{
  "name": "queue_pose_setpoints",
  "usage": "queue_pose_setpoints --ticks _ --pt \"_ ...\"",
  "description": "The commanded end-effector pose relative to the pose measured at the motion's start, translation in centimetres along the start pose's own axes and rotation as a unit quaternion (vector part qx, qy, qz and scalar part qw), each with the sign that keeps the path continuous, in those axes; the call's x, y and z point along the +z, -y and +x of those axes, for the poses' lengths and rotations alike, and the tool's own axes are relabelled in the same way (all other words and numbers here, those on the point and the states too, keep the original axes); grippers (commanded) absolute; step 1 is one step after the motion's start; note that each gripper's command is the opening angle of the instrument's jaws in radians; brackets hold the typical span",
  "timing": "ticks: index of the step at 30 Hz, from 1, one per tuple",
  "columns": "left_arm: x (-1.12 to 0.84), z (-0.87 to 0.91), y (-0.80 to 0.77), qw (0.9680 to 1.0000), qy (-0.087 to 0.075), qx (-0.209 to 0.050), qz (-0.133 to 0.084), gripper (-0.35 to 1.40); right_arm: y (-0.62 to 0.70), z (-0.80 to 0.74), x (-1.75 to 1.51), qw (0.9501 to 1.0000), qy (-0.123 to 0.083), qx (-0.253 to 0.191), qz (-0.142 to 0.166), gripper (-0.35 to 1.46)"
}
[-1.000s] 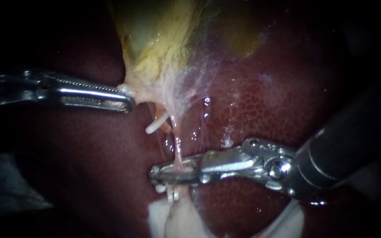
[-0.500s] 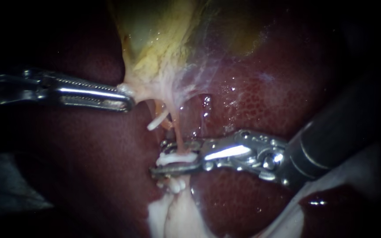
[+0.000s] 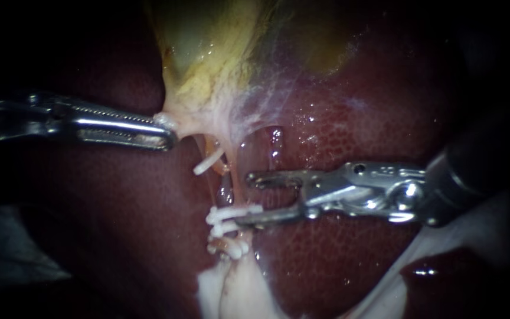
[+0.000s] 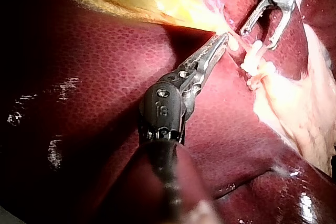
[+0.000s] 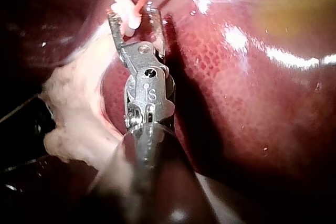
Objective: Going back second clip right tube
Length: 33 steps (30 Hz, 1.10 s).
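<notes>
Endoscope view: right instrument claw released, new clip at its tips on the right tube.
Clip sits just ahead of the claw, toward the view's left, seated across the tube; the claw's lower half is touching or just beside it, can't tell which. Tube's long axis runs up-down, roughly square to the claw; a lower clip sits near beneath. Exit looks to be straight back along the shaft, rightward, claw kept wide so it doesn't snag. Farther off, left instrument claw is clenched on the gallbladder edge, pulling the tube taut over the liver.
</notes>
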State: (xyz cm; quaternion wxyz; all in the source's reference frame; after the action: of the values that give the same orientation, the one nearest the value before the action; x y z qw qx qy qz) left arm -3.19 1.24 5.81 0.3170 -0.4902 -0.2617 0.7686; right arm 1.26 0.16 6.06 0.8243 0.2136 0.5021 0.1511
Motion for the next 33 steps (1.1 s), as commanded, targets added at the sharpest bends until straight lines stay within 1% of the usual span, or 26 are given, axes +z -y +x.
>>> queue_pose_setpoints --ticks 1,3,5,9,10,11,12,13,16,19,24,29,30,33 --pt "-0.01 0.01 0.0 1.0 0.0 0.0 0.0 -0.35 0.02 0.04 -0.11 0.9996 0.01 -0.026 -0.005 0.5" --pt "-0.02 0.01 0.0 1.0 0.0 0.0 0.0 -0.35 0.06 0.11 -0.32 0.9981 0.019 -0.055 -0.017 0.5" --pt "-0.02 0.01 0.0 1.0 0.0 0.0 -0.001 -0.35 0.09 0.17 -0.54 0.9957 0.022 -0.086 -0.025 0.5" --pt "-0.02 0.01 0.0 1.0 0.0 0.0 -0.001 -0.35 0.09 0.24 -0.86 0.9911 0.029 -0.122 -0.042 0.5" --pt "-0.02 0.01 0.0 1.0 0.0 0.0 -0.001 -0.35 0.08 0.25 -0.93 0.9903 0.03 -0.13 -0.041 0.5" --pt "-0.03 0.0 0.0 1.0 0.0 0.0 -0.001 -0.35 0.07 0.26 -0.97 0.9904 0.03 -0.13 -0.037 0.5" --pt "-0.03 0.0 0.0 1.0 0.0 0.0 -0.001 -0.35 0.06 0.26 -1.01 0.9908 0.027 -0.13 -0.023 0.5" --pt "-0.03 0.0 0.01 1.0 0.0 0.0 -0.001 -0.35 0.06 0.26 -1.05 0.9907 0.026 -0.132 -0.018 0.5" --pt "-0.02 -0.01 0.02 1.0 0.0 0.0 -0.001 -0.35 0.06 0.26 -1.12 0.9904 0.025 -0.136 -0.014 0.5" --pt "0.03 -0.03 0.06 1.0 0.0 0.001 0.001 -0.35 0.08 0.25 -1.15 0.9904 0.024 -0.136 -0.007 0.5" --pt "0.16 -0.11 0.19 1.0 0.0 0.004 0.003 -0.35 0.11 0.24 -1.18 0.9904 0.023 -0.137 -0.002 0.5" --pt "0.31 -0.21 0.38 1.0 -0.001 0.007 0.006 -0.35 0.11 0.24 -1.18 0.9903 0.02 -0.137 0.01 0.5" --pt "0.35 -0.23 0.41 0.9999 0.002 0.007 0.008 -0.35 0.11 0.24 -1.18 0.9903 0.019 -0.137 0.013 0.5" --pt "0.42 -0.25 0.47 0.9999 0.002 0.008 0.008 -0.35 0.11 0.24 -1.18 0.9903 0.018 -0.137 0.016 0.5"
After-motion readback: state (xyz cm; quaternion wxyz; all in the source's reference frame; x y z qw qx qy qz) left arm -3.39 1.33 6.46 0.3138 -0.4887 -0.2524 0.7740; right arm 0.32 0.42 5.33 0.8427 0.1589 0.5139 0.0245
